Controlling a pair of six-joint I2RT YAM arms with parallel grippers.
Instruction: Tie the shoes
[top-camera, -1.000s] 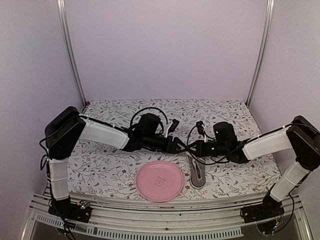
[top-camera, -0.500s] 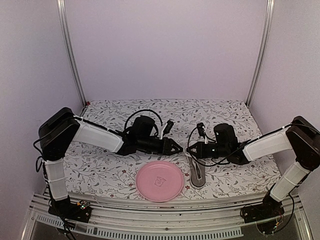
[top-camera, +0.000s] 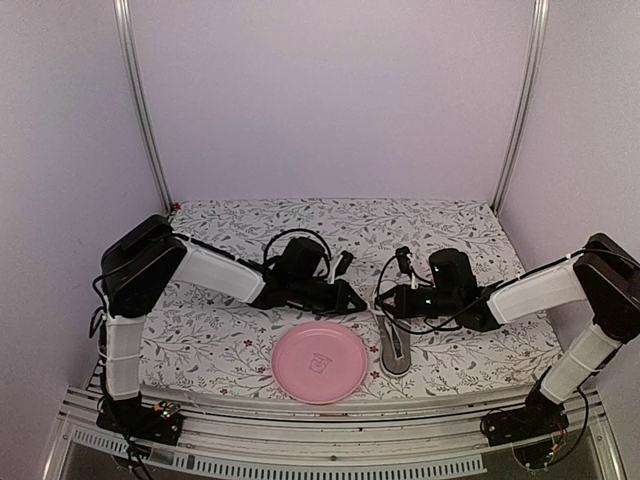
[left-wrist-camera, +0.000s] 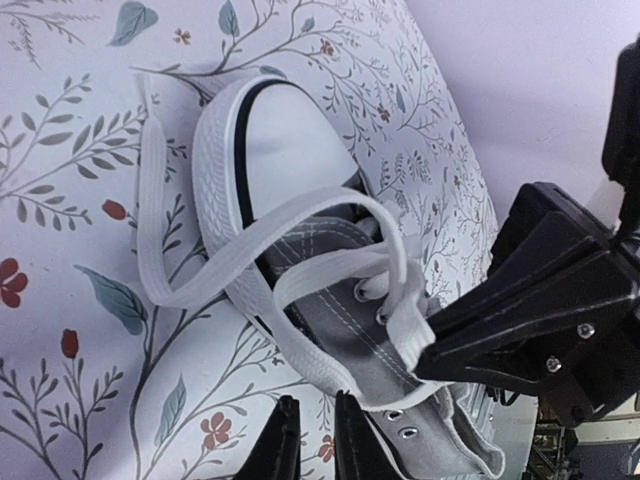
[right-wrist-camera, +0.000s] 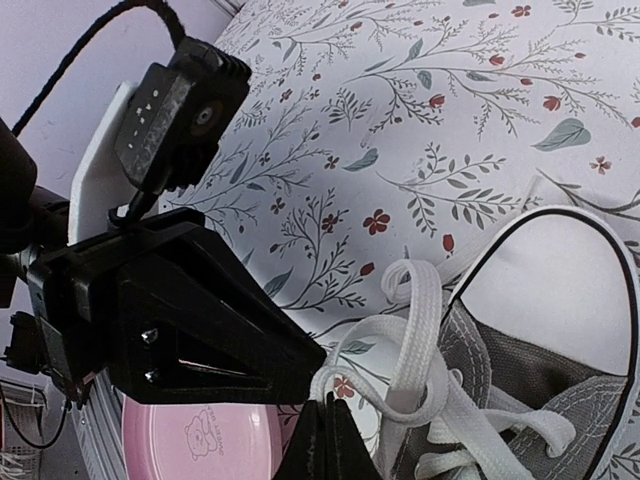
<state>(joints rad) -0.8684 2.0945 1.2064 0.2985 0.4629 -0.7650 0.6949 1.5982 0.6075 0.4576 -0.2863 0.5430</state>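
The small grey sneaker lies on the flowered table, its white toe cap towards the far side in the left wrist view and at the right in the right wrist view. Its white laces lie in loose loops over the tongue. My right gripper is shut on a lace loop at the shoe's left side; its fingertips pinch the loop's end. My left gripper faces it tip to tip. Its fingers stand a narrow gap apart, empty, just beside the shoe's side.
A pink plate lies in front of the left gripper, just left of the shoe, and shows in the right wrist view. Cables loop above both wrists. The two grippers nearly touch beside the shoe's laces.
The left arm came down a little, its gripper closing most of the way and staying just left of the shoe. The right gripper has stayed in place, still on the lace.
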